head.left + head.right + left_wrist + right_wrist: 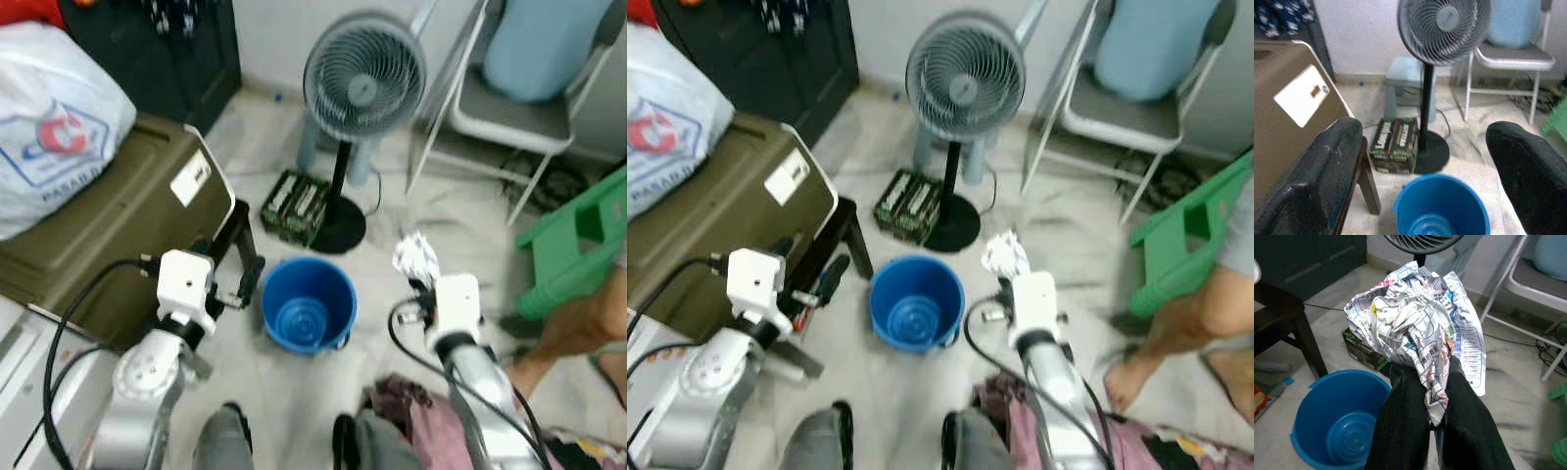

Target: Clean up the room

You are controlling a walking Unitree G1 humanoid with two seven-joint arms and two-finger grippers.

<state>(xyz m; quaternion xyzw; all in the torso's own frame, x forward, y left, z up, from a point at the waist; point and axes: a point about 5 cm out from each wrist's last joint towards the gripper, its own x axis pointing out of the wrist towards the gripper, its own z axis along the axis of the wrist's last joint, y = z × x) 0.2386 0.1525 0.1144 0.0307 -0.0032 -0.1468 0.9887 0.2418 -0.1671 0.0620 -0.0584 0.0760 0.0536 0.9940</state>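
I see a pale marbled floor (pixel 265 137) carrying everything here. A blue bucket (pixel 309 304) stands on it right in front of me, open side up. Just behind the bucket sits a green and black carton (pixel 295 206), touching the round black base of a grey standing fan (pixel 363 73). An olive-brown trunk (pixel 127 220) rests on a dark wooden stool (pixel 1364 171) to my left. Farther right stand a white folding chair (pixel 509 117) and a green plastic stool (pixel 578 245). A person's bare foot (pixel 1129 377) is planted near that stool.
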